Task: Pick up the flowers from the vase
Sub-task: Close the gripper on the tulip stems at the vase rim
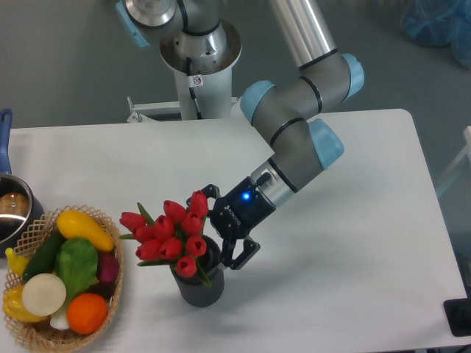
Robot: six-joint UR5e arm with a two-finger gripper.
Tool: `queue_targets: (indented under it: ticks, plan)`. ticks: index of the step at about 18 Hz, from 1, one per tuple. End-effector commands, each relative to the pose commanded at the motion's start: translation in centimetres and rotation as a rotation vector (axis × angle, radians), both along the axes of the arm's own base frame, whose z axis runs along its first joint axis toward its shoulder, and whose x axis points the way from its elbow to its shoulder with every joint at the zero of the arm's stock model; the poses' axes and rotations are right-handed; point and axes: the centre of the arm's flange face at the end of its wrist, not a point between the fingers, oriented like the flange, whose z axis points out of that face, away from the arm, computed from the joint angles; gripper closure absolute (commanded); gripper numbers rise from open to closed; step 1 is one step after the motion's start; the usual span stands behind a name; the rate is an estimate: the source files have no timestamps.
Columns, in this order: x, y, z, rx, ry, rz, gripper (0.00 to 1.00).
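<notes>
A bunch of red tulips, the flowers [169, 232], stands in the dark grey ribbed vase [199, 285] near the table's front, heads leaning left. My gripper [215, 229] comes in from the right at the level of the vase mouth. It is open, one finger behind the blooms and the other in front by the rim. The stems between the fingers are hidden by blooms and leaves.
A wicker basket [110, 309] of fruit and vegetables sits at the front left, close to the flowers. A metal pot [13, 209] with a blue handle is at the left edge. The arm's base post [197, 70] stands behind the table.
</notes>
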Motion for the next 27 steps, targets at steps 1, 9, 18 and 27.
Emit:
queue_targets:
  ticks: [1,9,18,27]
  plan:
    - [0.1,0.1,0.0,0.001,0.002,-0.003,0.0]
    - [0.5,0.8,0.0,0.023,0.035,-0.025,0.0]
    - [0.3,1.2,-0.1,0.028,0.04,-0.031,0.11]
    - [0.1,1.2,0.0,0.032,0.046,-0.029,0.28]
